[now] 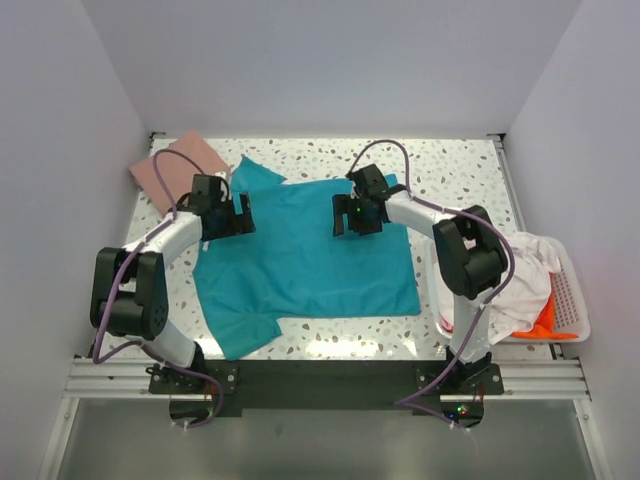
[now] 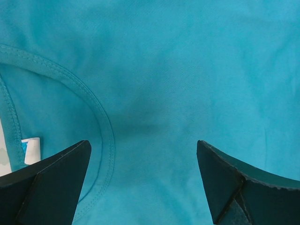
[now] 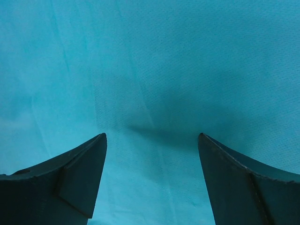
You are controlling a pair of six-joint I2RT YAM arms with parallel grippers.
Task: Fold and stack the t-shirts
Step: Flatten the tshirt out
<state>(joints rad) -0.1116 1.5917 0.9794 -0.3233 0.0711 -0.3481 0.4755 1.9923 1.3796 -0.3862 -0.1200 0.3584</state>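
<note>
A teal t-shirt lies spread flat on the speckled table. My left gripper hovers open over its left side, close to the collar seam, with nothing between the fingers. My right gripper hovers open over the shirt's upper right part; only teal cloth shows under it. A folded dusty pink t-shirt lies at the back left corner. White and orange shirts are heaped in the basket at the right.
A white slotted plastic basket stands at the table's right edge beside the right arm. Walls close in the table at the back and both sides. A white label shows inside the teal collar.
</note>
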